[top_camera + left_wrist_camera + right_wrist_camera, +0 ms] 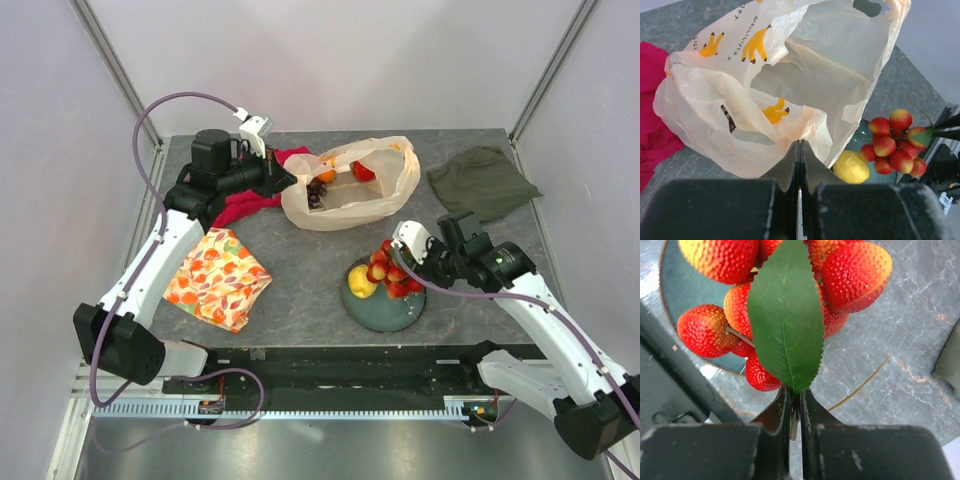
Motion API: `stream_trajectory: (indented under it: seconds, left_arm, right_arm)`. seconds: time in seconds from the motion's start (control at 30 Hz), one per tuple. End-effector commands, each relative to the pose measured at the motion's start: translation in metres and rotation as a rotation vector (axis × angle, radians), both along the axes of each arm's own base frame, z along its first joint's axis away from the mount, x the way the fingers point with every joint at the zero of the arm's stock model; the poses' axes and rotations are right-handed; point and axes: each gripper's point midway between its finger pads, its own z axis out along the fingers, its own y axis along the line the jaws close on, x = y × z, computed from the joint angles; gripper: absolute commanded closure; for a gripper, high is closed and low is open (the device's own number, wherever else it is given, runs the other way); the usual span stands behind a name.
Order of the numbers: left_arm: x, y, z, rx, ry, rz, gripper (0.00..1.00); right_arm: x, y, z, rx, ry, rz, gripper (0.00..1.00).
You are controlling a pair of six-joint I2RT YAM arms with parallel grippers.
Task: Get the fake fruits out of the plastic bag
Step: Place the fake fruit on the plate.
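Top external view: the grey table point(300, 262) fills the middle of the frame. At upper centre the plastic bag point(352, 205) lies open, and the left gripper point(283, 181) is pinched tight on its left edge. A flowered cloth point(218, 278) lies at lower left, a green cloth point(483, 180) at upper right, and a red cloth point(245, 208) just left of the bag. Below the bag sits a dark plate point(395, 315). The right gripper point(398, 250) clamps the leafy stem of a berry cluster point(392, 272) over the plate, beside a yellow lemon point(360, 283) lying on it. Inside the bag are a red apple point(364, 171), an orange point(327, 176) and a grape bunch point(316, 192).
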Motion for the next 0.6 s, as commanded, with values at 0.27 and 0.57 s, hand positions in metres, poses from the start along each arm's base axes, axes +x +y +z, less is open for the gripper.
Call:
stream_trajectory:
  seconds: [0.27, 0.57]
  left_arm:
    - [0.016, -0.005, 0.012, -0.01, -0.029, -0.011, 0.98]
    - [0.018, -0.008, 0.006, -0.014, -0.006, -0.019, 0.98]
  right_arm:
    - [0.03, -0.002, -0.026, -0.023, -0.014, -0.055, 1.0]
    - [0.048, -0.005, -0.054, -0.076, 0.019, -0.089, 0.99]
